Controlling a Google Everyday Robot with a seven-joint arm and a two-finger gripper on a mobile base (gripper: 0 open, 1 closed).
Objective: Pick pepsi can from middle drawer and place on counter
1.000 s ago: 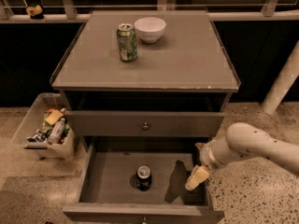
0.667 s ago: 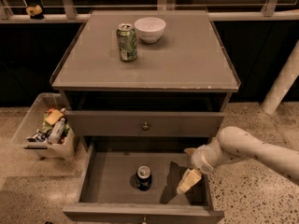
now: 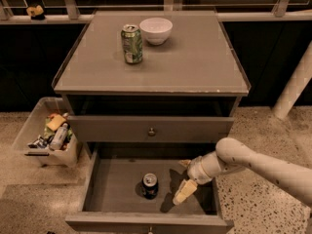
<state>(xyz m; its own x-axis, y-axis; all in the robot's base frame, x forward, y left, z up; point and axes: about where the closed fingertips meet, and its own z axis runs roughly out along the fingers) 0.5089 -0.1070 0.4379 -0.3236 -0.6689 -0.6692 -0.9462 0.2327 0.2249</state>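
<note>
Grey cabinet seen from above; its middle drawer (image 3: 114,191) is pulled open, with a pepsi can (image 3: 149,185) upright on the drawer floor; the gripper (image 3: 185,186), on a pale arm (image 3: 253,162) reaching in from the right, hangs inside the drawer just beside the can; on the counter (image 3: 195,62) stand a green can (image 3: 131,44) and a white bowl (image 3: 155,30).

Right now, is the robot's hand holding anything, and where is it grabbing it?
Nothing is held. The gripper hangs inside the middle drawer, beside the pepsi can, which stands apart from it.
</note>
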